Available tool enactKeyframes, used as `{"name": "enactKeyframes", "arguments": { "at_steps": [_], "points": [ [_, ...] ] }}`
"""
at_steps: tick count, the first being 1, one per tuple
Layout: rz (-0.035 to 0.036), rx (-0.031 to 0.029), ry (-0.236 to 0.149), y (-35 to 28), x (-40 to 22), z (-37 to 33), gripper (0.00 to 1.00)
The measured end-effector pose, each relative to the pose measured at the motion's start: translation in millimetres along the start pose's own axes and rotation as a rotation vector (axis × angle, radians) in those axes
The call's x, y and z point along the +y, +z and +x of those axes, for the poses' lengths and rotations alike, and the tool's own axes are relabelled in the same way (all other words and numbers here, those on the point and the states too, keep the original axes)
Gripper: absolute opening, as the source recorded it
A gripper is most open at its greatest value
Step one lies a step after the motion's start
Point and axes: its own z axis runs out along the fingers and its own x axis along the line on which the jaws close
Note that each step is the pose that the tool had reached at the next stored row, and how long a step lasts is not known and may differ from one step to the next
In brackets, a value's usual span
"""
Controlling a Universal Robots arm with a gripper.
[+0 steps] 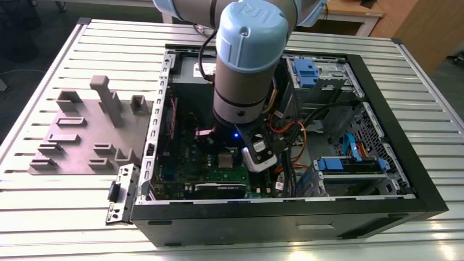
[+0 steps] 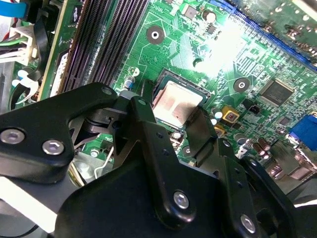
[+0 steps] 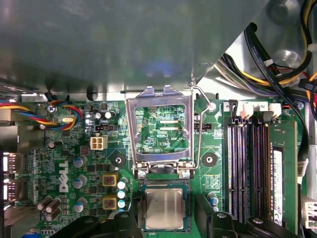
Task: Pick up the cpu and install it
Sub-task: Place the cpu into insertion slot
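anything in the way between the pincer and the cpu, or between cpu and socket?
Nothing visible. The cpu already appears to lie in the socket, with the pincer open either side of it. The metal load frame is swung up, off the chip.

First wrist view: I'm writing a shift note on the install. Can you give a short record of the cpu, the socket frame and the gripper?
cpu: lies flat in its socket on the green motherboard
socket frame: hinged open, clear of the cpu
lever wire: raised beside the frame
gripper: open, one finger on each side of the cpu
contact with cpu: cannot tell
setting: inside an open computer case
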Motion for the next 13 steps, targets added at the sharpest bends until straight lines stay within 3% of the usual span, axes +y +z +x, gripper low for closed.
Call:
{"name": "enactKeyframes", "arguments": {
  "at_steps": [13],
  "points": [
    [-0.0003,0.0,0.0,-0.9,0.0,0.5,0.54]
  ]
}}
